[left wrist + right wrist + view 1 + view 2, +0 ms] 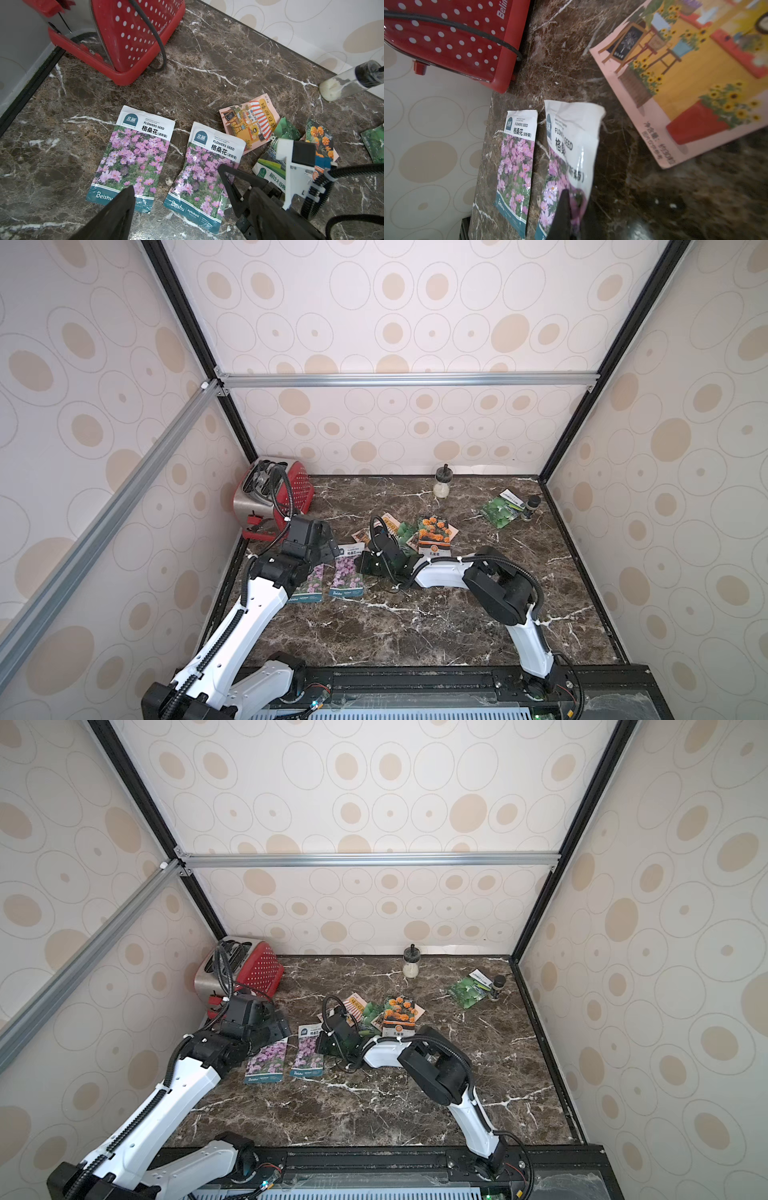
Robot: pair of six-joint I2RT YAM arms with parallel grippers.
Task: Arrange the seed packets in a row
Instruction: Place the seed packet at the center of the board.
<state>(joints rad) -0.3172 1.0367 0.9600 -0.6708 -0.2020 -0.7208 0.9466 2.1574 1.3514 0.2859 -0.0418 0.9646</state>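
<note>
1. Right arm (440, 574): base at the near right edge, elbow raised, and the forearm lies low and points left across the marble table (415, 626).
2. Right gripper (365, 565) is clenched on the right purple-flower packet (347, 576). It pinches the long edge on the pile side, and in the right wrist view that edge curls up off the table.
3. Left arm (257, 605): rises from the near left corner, wrist bent downward, close in front of the red toaster (270, 497).
4. Left gripper (329, 549) is spread wide and grasps nothing. It hangs above the top end of the left purple-flower packet (309, 587). In the left wrist view one finger (122, 205) shows over that packet's bottom band; contact can't be told.
5. The two purple packets lie print up, side by side and parallel, with a narrow gap between them, left of centre.
6. Centre pile, just behind the right wrist and overlapping: shopfront packet (392, 524), green packet (405, 533), marigold packet (434, 533) on top.
7. Green vegetable packet (500, 512) lies alone at the far right, just beside a small dark jar (530, 506).
8. White-filled jar (442, 486) stands at the back wall.
</note>
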